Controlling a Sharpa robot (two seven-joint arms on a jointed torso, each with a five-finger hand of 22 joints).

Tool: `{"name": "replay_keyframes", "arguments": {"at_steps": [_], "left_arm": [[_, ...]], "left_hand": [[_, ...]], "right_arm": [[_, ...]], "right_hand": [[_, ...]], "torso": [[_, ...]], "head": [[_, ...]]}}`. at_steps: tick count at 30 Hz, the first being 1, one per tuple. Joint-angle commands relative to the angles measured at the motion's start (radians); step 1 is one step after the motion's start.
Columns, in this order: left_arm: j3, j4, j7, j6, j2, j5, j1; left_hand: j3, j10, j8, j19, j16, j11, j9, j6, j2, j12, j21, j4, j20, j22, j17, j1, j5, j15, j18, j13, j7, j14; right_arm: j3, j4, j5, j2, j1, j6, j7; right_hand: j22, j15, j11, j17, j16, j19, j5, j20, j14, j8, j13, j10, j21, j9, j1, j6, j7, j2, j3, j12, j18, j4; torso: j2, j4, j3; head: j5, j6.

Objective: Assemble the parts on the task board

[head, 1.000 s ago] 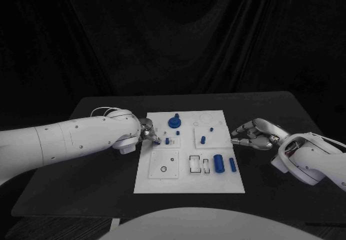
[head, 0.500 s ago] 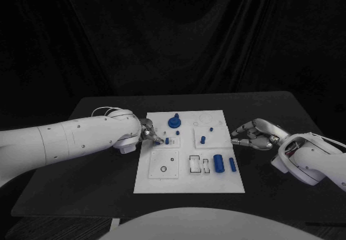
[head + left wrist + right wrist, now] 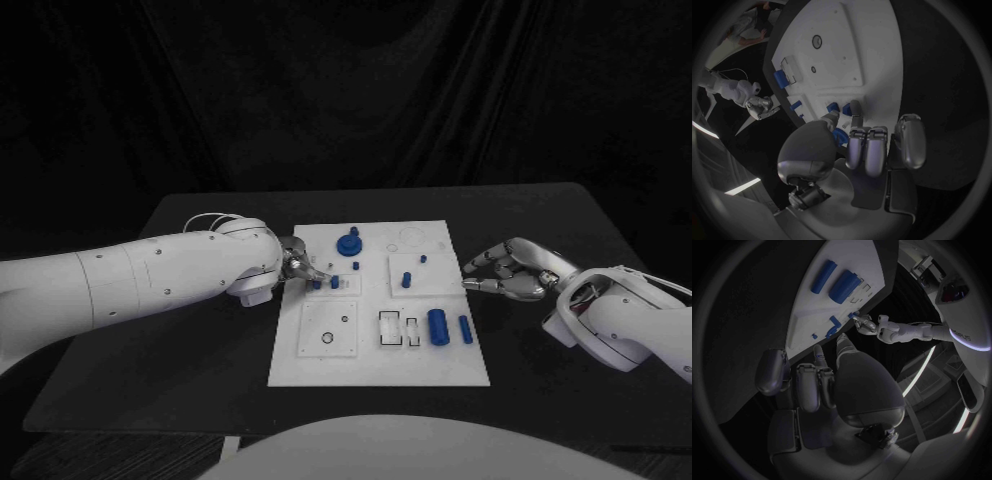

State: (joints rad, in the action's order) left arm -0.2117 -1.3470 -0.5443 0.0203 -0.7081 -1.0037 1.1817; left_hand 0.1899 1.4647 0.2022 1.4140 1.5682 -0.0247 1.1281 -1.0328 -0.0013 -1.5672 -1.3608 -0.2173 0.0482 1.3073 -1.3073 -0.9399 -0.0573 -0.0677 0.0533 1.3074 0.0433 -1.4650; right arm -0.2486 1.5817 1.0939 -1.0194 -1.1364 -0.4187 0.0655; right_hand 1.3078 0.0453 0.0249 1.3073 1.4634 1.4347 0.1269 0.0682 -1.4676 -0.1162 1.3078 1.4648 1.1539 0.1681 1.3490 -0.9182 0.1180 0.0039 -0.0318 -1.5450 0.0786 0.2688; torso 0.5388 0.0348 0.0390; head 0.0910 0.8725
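Note:
The white task board (image 3: 378,352) lies mid-table. My left hand (image 3: 297,267) is at its left edge. Thumb and a finger are apart, and a small blue peg (image 3: 316,284) stands unheld in the board, beside another standing peg (image 3: 333,283). In the left wrist view the left hand (image 3: 870,147) has its fingertips (image 3: 855,106) at the pegs (image 3: 845,108). A larger blue knob (image 3: 349,243) stands further back. My right hand (image 3: 508,270) hovers at the board's right edge, fingers curled, holding nothing. Two blue cylinders (image 3: 437,326) lie at the front right.
More short blue pegs (image 3: 407,280) stand on the right-hand block of the board. Two rectangular slots (image 3: 391,326) and a round hole (image 3: 327,338) are at the front. The black table (image 3: 173,350) surrounds the board. The right wrist view shows the board (image 3: 811,310) and cylinders (image 3: 845,286).
The left hand's fingertips have crept slightly right, toward the other standing peg. The right hand has stayed put.

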Motion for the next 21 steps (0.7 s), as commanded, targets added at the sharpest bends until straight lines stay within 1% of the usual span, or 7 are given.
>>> {"name": "replay_keyframes", "arguments": {"at_steps": [1,4,6,11,17,21], "left_arm": [[-0.004,0.002,0.001,0.005,0.000,0.001,-0.005],[-0.004,0.002,0.007,-0.002,0.001,0.001,-0.005],[-0.004,0.001,0.010,-0.006,0.001,0.001,-0.005],[-0.004,-0.002,0.023,-0.021,-0.003,0.001,-0.005],[-0.004,-0.009,0.036,-0.042,-0.010,0.001,-0.005],[-0.004,-0.020,0.051,-0.068,-0.020,0.001,-0.005]], "left_hand": [[-0.026,0.106,0.001,-0.001,0.003,0.009,0.007,-0.003,0.002,-0.004,0.005,-0.017,0.005,0.175,-0.263,0.019,0.005,0.008,0.005,0.263,0.006,-0.106],[-0.051,0.106,0.004,0.001,0.003,0.008,0.013,-0.006,0.007,-0.004,0.005,-0.042,0.005,0.177,-0.263,0.031,0.006,0.008,0.005,0.263,0.005,-0.106],[-0.060,0.106,0.006,0.000,0.003,0.008,0.015,-0.006,0.012,-0.004,0.006,-0.051,0.005,0.177,-0.263,0.034,0.006,0.008,0.005,0.263,0.005,-0.106],[-0.062,0.106,0.007,0.001,0.003,0.008,0.017,-0.008,0.016,-0.004,0.006,-0.054,0.005,0.178,-0.263,0.031,0.003,0.007,0.005,0.263,0.004,-0.106],[-0.066,0.106,0.010,0.001,0.003,0.007,0.021,-0.009,0.023,-0.004,0.007,-0.053,0.005,0.179,-0.263,0.017,-0.010,0.007,0.005,0.263,0.003,-0.106],[-0.071,0.106,0.010,0.002,0.003,0.007,0.024,-0.007,0.027,-0.004,0.007,-0.056,0.004,0.180,-0.263,0.008,-0.026,0.006,0.005,0.263,0.003,-0.106]], "right_arm": [[0.001,0.000,0.005,0.000,0.003,0.008,-0.013],[0.001,0.000,0.005,0.001,0.003,0.009,-0.014],[0.001,0.000,0.005,0.001,0.003,0.009,-0.014],[0.001,0.000,0.005,0.000,0.004,0.010,-0.015],[0.001,-0.001,0.005,0.000,0.004,0.010,-0.015],[0.001,-0.001,0.005,0.001,0.004,0.010,-0.015]], "right_hand": [[0.151,-0.008,0.007,0.154,-0.004,-0.008,0.002,0.002,-0.071,0.005,0.235,0.079,-0.004,-0.001,0.001,-0.005,0.000,0.013,-0.008,0.006,0.005,0.000],[0.150,-0.008,0.007,0.153,-0.006,-0.009,0.002,0.002,-0.070,0.005,0.234,0.078,-0.006,-0.001,0.001,-0.005,0.000,0.013,-0.008,0.006,0.005,0.000],[0.150,-0.008,0.007,0.153,-0.006,-0.009,0.002,0.002,-0.070,0.005,0.234,0.078,-0.006,-0.001,0.001,-0.005,0.000,0.013,-0.008,0.006,0.005,0.000],[0.150,-0.008,0.007,0.153,-0.006,-0.009,0.002,0.002,-0.070,0.005,0.234,0.078,-0.006,-0.001,0.001,-0.005,0.000,0.013,-0.008,0.006,0.005,0.000],[0.150,-0.008,0.007,0.153,-0.006,-0.009,0.002,0.002,-0.070,0.005,0.234,0.078,-0.006,-0.001,0.001,-0.005,0.000,0.013,-0.008,0.006,0.005,0.000],[0.150,-0.008,0.007,0.153,-0.006,-0.009,0.003,0.002,-0.070,0.005,0.234,0.078,-0.006,-0.001,0.001,-0.005,0.000,0.013,-0.008,0.006,0.005,0.000]], "torso": [[0.000,-0.0001,0.0000],[0.000,0.0000,0.0002],[0.000,0.0004,-0.0001],[0.000,0.0000,0.0001],[0.000,-0.0003,0.0003],[0.000,-0.0001,0.0003]], "head": [[0.001,0.000],[0.002,0.000],[0.001,0.000],[0.001,0.000],[0.002,0.000],[0.002,0.000]]}}
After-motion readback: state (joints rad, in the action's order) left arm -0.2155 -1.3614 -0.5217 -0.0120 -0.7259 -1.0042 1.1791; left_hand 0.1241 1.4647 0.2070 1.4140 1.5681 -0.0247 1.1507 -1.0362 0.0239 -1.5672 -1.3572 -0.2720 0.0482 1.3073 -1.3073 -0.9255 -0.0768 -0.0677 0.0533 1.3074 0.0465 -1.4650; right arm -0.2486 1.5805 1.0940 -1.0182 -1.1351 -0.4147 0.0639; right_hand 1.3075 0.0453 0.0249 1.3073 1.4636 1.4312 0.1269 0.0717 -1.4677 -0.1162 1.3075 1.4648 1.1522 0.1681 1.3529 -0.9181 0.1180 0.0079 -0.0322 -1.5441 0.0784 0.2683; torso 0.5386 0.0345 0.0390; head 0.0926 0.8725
